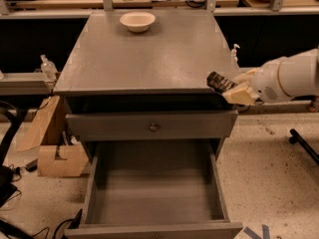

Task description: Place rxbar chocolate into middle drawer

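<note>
The desk (159,54) is grey painted wood, matt with a dull sheen under the lamps. The middle drawer (154,198) is the same flat grey inside. At the desk's front right corner, the smooth cream plastic gripper (229,89) pinches the rxbar chocolate (217,79), whose dark wrapper is faintly glossy. The small round knob (153,127) looks metal.

Cream end effector (235,91) at the grey desk's (149,54) front right corner pinches a dark brown snack bar (218,80) with pale lettering. Plain grey drawer (154,195), cream-white bowl (137,21), speckled beige floor (271,183).
</note>
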Motion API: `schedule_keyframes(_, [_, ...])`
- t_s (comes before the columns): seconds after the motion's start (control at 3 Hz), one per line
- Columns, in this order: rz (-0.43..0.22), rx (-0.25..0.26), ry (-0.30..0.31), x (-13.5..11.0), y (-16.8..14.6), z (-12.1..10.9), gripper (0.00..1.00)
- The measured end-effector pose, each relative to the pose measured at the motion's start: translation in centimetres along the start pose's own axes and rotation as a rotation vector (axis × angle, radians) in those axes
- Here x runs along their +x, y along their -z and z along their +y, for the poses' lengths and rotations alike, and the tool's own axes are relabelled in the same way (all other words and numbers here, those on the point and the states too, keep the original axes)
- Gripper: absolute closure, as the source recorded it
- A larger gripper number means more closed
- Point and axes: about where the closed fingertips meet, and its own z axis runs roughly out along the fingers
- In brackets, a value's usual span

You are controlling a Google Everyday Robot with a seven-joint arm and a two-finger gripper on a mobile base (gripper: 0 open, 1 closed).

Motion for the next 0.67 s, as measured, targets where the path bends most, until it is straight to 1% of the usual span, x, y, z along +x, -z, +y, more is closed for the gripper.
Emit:
schedule_keyframes(0.33, [-0.039,-0.029,0.035,5.08,-1.22,-0.34,1.00])
schedule_keyframes(0.67, [-0.039,-0.030,0.034,5.07,-1.24,-0.31,1.00])
